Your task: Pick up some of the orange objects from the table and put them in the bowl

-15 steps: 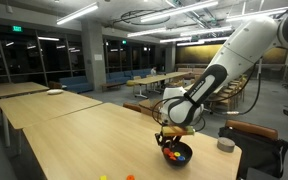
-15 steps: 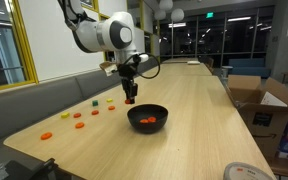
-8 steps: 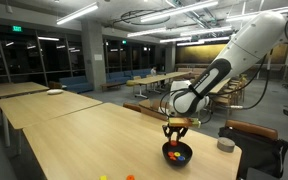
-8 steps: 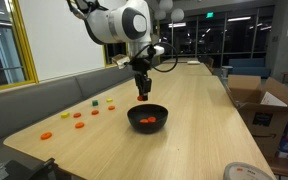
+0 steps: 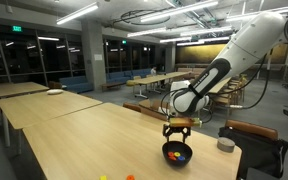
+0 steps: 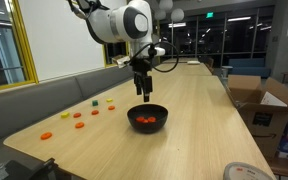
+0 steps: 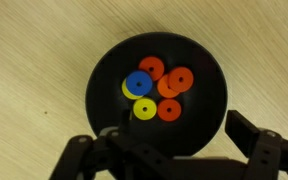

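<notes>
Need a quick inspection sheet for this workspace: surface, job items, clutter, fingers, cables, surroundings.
surface: light-wood table, no spills seen.
job's things: black bowl holds orange discs plus one blue and two yellow; more orange pieces lie loose on the table.
clutter: grey cylinder near the bowl; small yellow piece among the loose ones.
grippers: gripper above the bowl, fingers open, empty.
cables: black cable along the arm.
surroundings: cardboard boxes beside the table; other tables behind.
</notes>
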You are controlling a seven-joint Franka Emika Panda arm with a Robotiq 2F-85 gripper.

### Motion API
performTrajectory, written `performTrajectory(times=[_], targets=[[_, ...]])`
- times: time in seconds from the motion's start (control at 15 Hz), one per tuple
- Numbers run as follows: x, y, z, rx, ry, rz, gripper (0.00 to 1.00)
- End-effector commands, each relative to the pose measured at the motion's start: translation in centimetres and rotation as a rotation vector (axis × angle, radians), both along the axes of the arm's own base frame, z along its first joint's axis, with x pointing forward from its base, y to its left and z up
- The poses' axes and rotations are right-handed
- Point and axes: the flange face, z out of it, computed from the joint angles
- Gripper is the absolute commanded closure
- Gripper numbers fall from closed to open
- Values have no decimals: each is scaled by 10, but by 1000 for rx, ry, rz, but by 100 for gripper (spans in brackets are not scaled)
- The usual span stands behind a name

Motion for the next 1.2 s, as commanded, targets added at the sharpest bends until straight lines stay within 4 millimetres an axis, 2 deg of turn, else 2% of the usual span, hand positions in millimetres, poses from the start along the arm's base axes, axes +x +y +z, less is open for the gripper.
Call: performTrajectory(times=[0.0, 0.27, 0.47, 0.6, 0.87, 1.13], targets=[[-3, 43, 15, 38, 41, 126, 0], [-32, 119, 6, 101, 149, 338, 0], [-55, 173, -15, 91, 205, 481, 0], [-72, 205, -36, 82, 222, 541, 0], [-107, 253, -72, 77, 246, 625, 0], [-125, 283, -102, 68, 217, 676, 0]])
